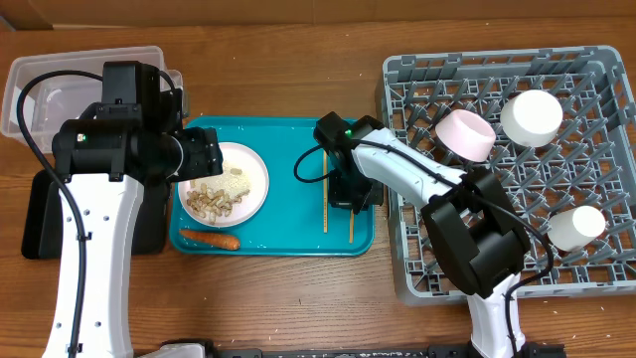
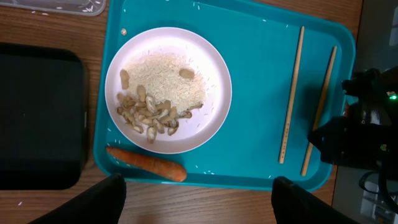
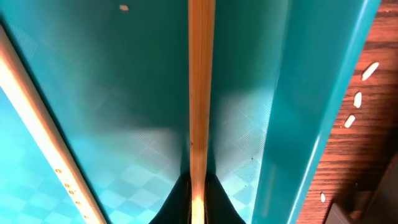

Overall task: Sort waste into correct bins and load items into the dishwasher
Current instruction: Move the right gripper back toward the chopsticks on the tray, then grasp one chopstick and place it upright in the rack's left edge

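The right gripper (image 1: 349,195) is down at the right side of the teal tray (image 1: 288,139). Its dark fingertips (image 3: 176,208) are closed tight against both sides of one chopstick (image 3: 201,74). That chopstick lies lengthwise just inside the tray's right rim; I cannot tell whether it is off the surface. The second chopstick (image 3: 40,121) lies free just beside it, further in. The left gripper (image 2: 198,190) hangs spread wide and empty over the tray's left side. Below it are the carrot (image 2: 146,163) and the plate (image 2: 219,87), which holds peanuts (image 2: 146,115) and rice (image 2: 165,78). The black tray (image 2: 37,112) sits just left of the teal tray. The dish rack (image 1: 417,268) on the right holds a pink bowl (image 1: 467,134), a white bowl (image 1: 532,117) and a cup (image 1: 576,227).
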Robot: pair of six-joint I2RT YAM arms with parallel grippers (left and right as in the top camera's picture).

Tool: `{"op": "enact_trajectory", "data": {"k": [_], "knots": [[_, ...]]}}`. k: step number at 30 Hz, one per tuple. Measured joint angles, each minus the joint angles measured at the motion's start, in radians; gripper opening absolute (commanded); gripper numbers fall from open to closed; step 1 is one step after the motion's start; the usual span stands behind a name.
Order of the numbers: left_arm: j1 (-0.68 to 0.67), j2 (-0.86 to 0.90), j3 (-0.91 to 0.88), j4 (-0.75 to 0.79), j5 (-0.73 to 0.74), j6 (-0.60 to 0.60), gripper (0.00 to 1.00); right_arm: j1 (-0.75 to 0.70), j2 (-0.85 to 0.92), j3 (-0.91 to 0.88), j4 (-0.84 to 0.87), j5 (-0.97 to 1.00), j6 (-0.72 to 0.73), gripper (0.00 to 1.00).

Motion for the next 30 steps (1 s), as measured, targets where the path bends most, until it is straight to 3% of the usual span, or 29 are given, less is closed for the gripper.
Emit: {"op": "enact_trajectory", "data": {"k": [7,15,19,30], "knots": [[0.0,0.0,0.0,0.0,0.0,0.0,0.77,-0.02,-0.03,0.06,-0.105,0.017,-0.073,0.04],[0.0,0.0,0.0,0.0,0.0,0.0,0.77,-0.148,-0.335,0.143,-0.221,0.059,-0.201,0.04],[0.0,0.0,0.0,0.0,0.0,0.0,0.77,-0.237,-0.394,0.152,-0.31,0.07,-0.264,0.04],[0.0,0.0,0.0,-0.004,0.0,0.0,0.77,-0.269,-0.364,-0.093,-0.222,0.071,-0.339,0.08]]}}
